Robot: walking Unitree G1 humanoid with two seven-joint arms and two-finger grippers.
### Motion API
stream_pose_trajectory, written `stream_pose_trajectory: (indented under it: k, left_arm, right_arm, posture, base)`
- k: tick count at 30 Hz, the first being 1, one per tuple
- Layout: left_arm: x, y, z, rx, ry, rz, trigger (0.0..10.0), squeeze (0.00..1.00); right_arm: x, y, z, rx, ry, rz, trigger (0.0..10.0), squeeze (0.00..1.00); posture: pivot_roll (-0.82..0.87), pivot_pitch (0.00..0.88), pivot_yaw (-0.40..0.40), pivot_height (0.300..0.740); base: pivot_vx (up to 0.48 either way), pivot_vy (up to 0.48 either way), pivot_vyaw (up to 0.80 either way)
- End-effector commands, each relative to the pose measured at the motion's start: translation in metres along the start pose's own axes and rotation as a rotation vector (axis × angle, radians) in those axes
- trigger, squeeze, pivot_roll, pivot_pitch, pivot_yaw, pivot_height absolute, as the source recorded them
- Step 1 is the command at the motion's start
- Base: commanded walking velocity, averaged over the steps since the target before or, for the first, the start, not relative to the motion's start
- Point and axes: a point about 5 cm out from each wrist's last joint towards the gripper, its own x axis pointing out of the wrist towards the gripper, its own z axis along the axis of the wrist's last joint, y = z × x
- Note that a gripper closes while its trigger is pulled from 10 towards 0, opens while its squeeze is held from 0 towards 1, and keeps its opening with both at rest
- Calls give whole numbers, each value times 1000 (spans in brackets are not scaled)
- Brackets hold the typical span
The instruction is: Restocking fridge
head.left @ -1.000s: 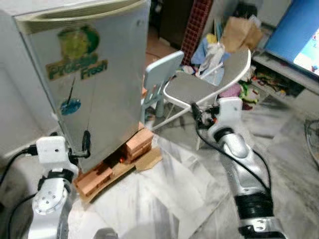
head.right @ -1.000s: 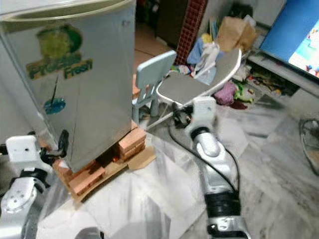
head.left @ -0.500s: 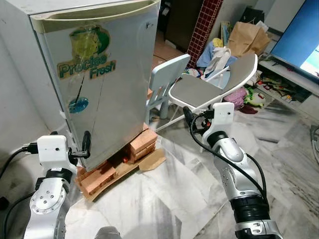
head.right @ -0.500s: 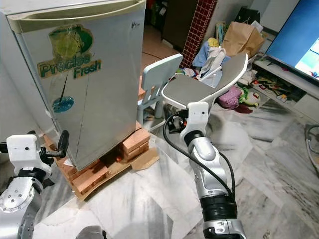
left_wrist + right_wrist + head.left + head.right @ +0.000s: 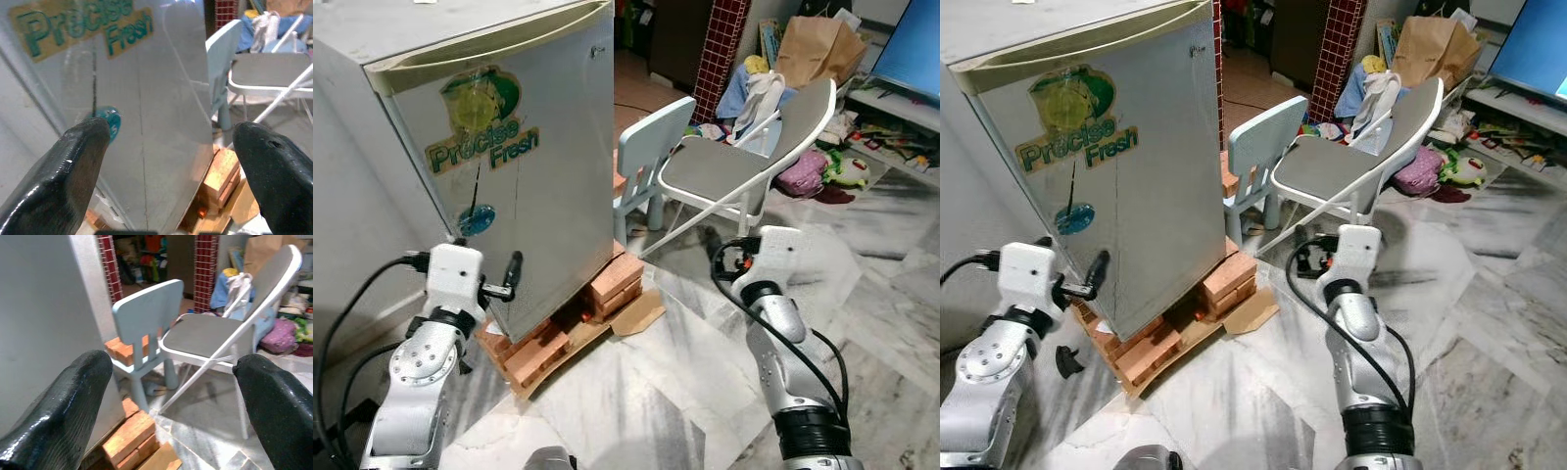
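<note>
Both arms have shifted in the head views since half a second ago: the left gripper [image 5: 512, 271] now sits further right along the lower door of the fridge [image 5: 509, 157], and the right gripper [image 5: 1304, 259] has dropped lower in frame, while the whole scene has slid with the camera. Fridge: grey single-door unit at upper left of both eye views, door closed, bearing a "Precise Fresh" sticker [image 5: 481, 142] and a small blue round sticker [image 5: 477, 219] beneath it. It stands raised on stacked bricks [image 5: 615, 281] and a sheet of cardboard [image 5: 636, 315] at lower centre. Left gripper: at lower left of the eye views, just in front of the door's lower edge; in the left wrist view its two black fingers [image 5: 73, 161] stand wide apart with the door panel between them, touching nothing. Right gripper: at centre right, over the marble floor [image 5: 636, 401], aimed toward the two chairs; in the right wrist view its fingers [image 5: 68, 396] are likewise spread apart and empty. Beyond it, at upper centre, a small pale-blue child's chair [image 5: 651, 147] stands beside the fridge, and a grey folding chair [image 5: 744, 162] just right of that. A brown paper bag [image 5: 827, 44] and a heap of clothes and toys lie at upper right, below the corner of a blue screen [image 5: 918, 54]
</note>
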Motion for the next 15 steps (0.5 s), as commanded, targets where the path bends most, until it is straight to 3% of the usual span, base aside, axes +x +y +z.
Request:
stream_pose_trajectory:
  k: [1, 5, 12, 15]
  left_arm:
    - [5, 0, 6, 26, -21, -21, 10000, 0]
    - [3, 0, 7, 16, -30, -21, 10000, 0]
    - [-18, -4, -5, 23, 5, -16, 10000, 0]
    - [-24, -7, -5, 25, -7, -11, 10000, 0]
  right_arm:
    - [0, -5, 8, -5, -37, -28, 10000, 0]
    - [-6, -10, 8, 16, -40, -45, 10000, 0]
    - [-24, -13, -4, 20, 17, -32, 10000, 0]
    - [-26, -14, -7, 45, 34, -30, 10000, 0]
  posture:
    - [149, 0, 30, 740]
    - [140, 0, 17, 740]
    - [149, 0, -39, 740]
    - [156, 0, -61, 740]
  base:
    - [0, 0, -781]
    - [0, 0, -728]
    - [0, 0, -625]
    - [0, 0, 0]
